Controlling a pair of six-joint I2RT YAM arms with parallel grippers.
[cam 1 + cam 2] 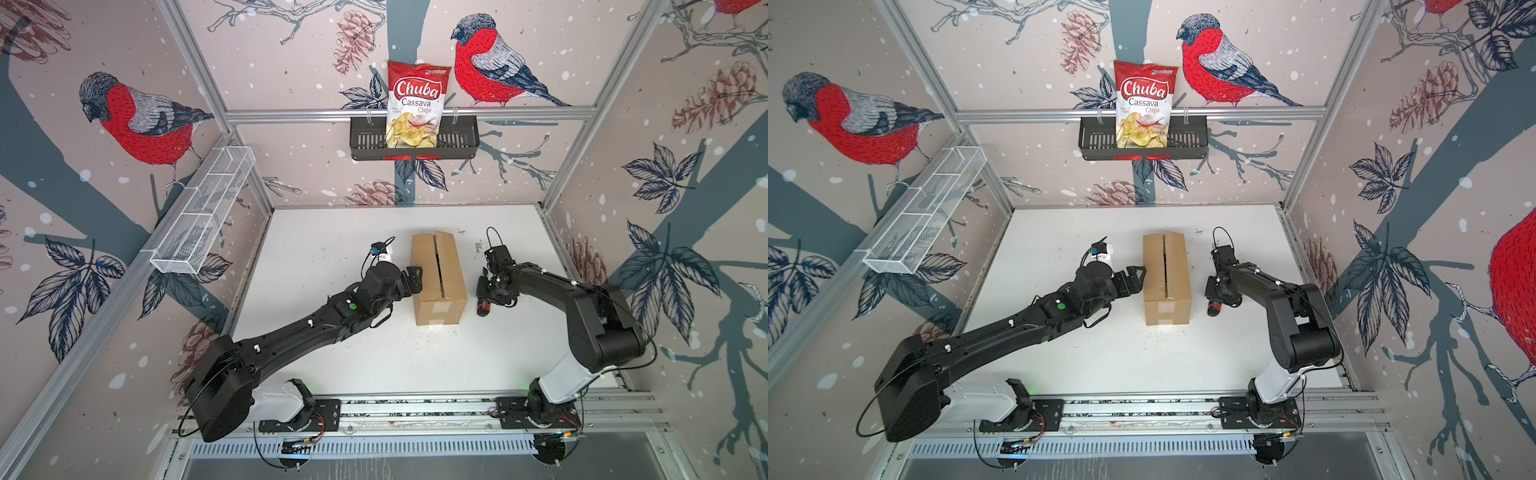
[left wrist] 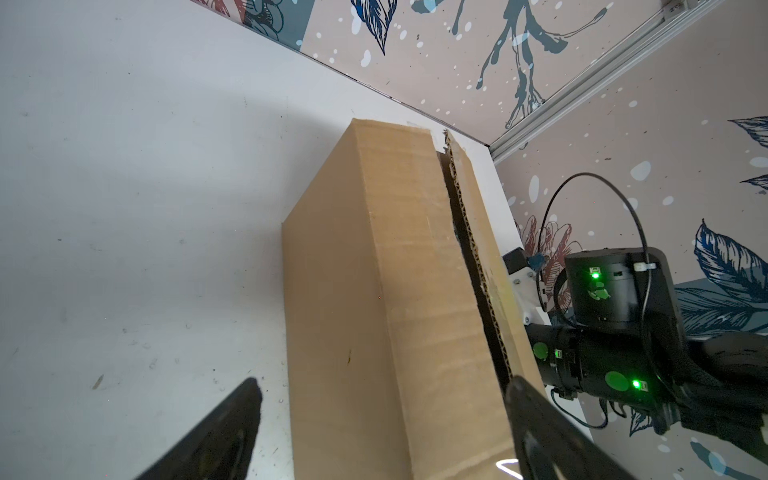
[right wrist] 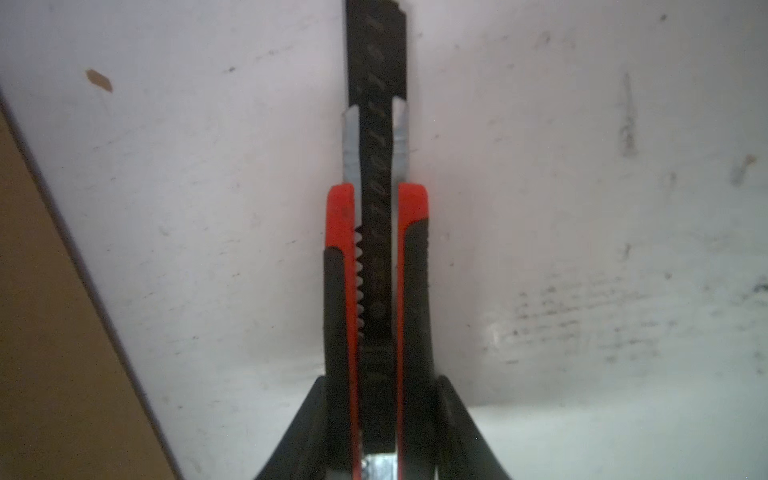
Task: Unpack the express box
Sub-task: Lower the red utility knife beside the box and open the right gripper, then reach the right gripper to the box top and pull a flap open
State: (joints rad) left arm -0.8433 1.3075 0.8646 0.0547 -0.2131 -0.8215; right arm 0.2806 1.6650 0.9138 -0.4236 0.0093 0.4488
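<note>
Express box (image 1: 438, 276) contents hidden behind dark centre slit, utility knife (image 3: 376, 291) blade tip cut off at right wrist view's edge, knife mostly buried under right gripper (image 1: 485, 296) in both top views, left gripper (image 2: 384, 382) fingers cropped at left wrist view's edge.

Brightness: both top views are evenly and brightly lit; the white desk (image 1: 374, 353) is rendered without burnt-out patches, and no single light source can be told.
Shadows: only soft ones are cast; in the left wrist view a broad grey shade is laid on the desk beside the express box (image 2: 374, 291).
Distortion: the wall rails (image 1: 199, 70) are splayed outward towards the edges of both top views.
Focus, right wrist: the view is dimmer, grainy and soft; the utility knife (image 3: 376, 270) is smeared near the right gripper (image 3: 380, 381).
Focus, left wrist: the left gripper (image 2: 384, 381) is shown with blurred fingers (image 2: 216, 432).
</note>
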